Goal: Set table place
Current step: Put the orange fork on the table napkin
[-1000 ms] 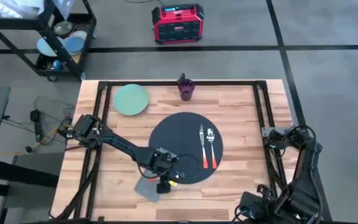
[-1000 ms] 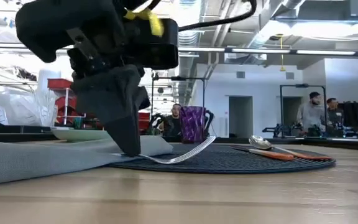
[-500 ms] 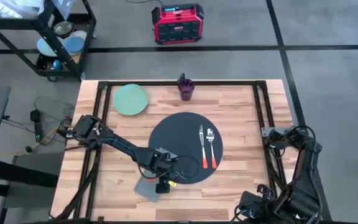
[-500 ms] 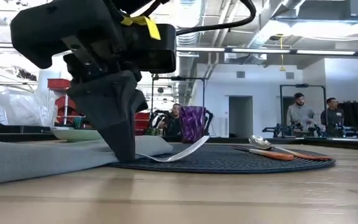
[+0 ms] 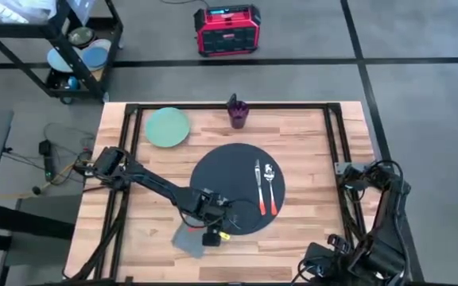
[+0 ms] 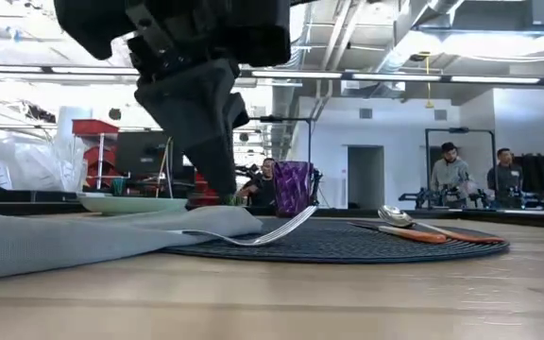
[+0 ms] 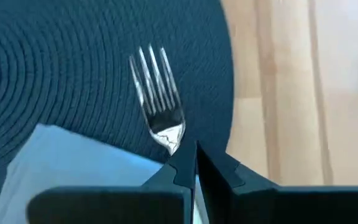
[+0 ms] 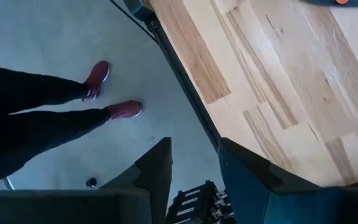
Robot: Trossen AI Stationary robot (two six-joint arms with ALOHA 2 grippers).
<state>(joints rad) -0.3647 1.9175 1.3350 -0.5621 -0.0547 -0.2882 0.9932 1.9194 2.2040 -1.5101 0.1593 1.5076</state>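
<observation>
The left gripper (image 7: 194,163) hangs just above the handle of the fork (image 7: 158,99); its tines point straight ahead of the jaws over the place (image 5: 221,171). The right gripper (image 8: 194,163), parted and empty, waits well apart.

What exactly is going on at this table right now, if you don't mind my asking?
A place is being set. The left gripper hangs just above a fork that lies with its handle on the grey napkin and its tines over the round mat. A knife and spoon lie on the mat; the right gripper waits, open, off the table's corner.
</observation>
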